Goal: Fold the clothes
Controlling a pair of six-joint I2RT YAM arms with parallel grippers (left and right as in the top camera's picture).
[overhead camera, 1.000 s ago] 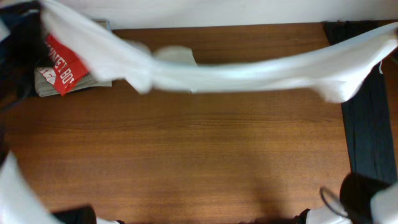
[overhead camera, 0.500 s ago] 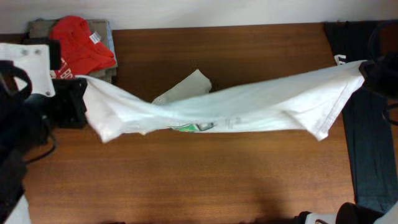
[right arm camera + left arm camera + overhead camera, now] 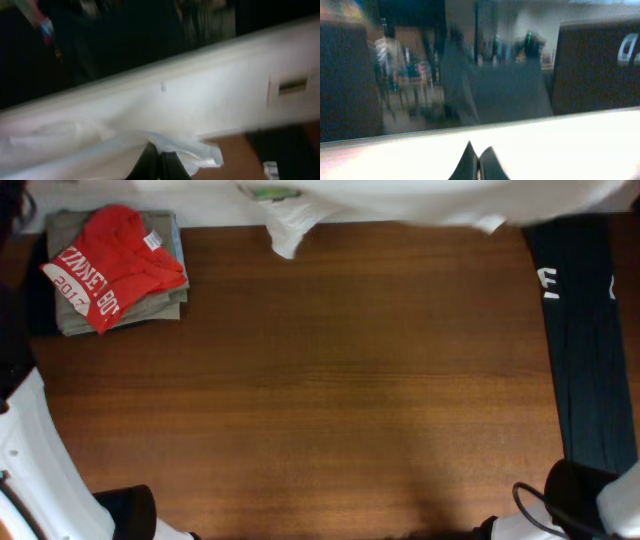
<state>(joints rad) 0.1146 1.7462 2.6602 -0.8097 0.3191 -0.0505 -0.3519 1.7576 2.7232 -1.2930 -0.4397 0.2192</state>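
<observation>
A white garment [image 3: 420, 200] is stretched across the far edge of the overhead view, lifted off the table, with one corner [image 3: 285, 238] hanging down. Both grippers are out of frame there. In the left wrist view my left gripper [image 3: 478, 160] has its fingers pressed together against bright white cloth [image 3: 560, 145]. In the right wrist view my right gripper [image 3: 159, 159] is shut on a bunched edge of the white garment [image 3: 100, 145], which spreads out to the left.
A stack of folded clothes with a red printed shirt [image 3: 110, 270] on top sits at the table's far left corner. A black cloth [image 3: 585, 350] lies along the right edge. The arm bases [image 3: 35, 470] show at the near corners.
The white garment, held stretched low over the table's far half, has swung up and back to the far edge. Both grippers have left the overhead view.
</observation>
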